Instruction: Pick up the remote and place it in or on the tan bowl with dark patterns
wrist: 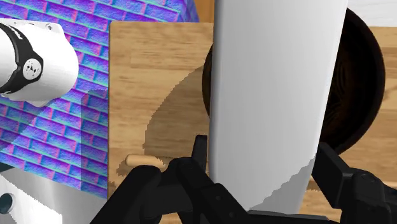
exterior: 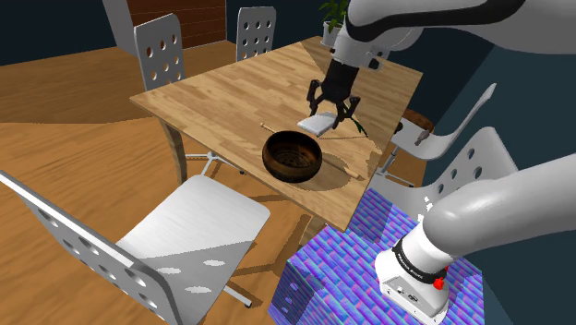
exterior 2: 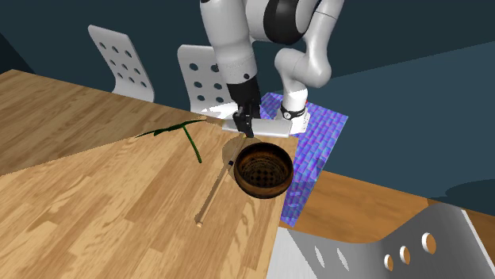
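One pale grey, flat, oblong remote (exterior: 317,122) (wrist: 273,95) is clasped between the two black fingers of the pincer (exterior: 332,110) (wrist: 266,158), which grip it at its long edges. It hangs just beyond the far rim of the round dark brown bowl with a patterned inside (exterior: 293,157) (exterior 2: 262,170) (wrist: 364,83). In the wrist view its length crosses in front of the bowl and its shadow falls on the wood beside the bowl. The bowl sits on the light wooden counter (exterior: 231,92) (exterior 2: 95,206), near the edge that faces the stand covered in blue and purple bricks (exterior: 369,240). A thin wooden stick (exterior 2: 211,196) lies just beside the bowl, and a slim green sprig (exterior 2: 193,147) lies near it. White chairs with round holes in their backs (exterior: 159,51) stand around the counter, one at the shoulder view's near left.
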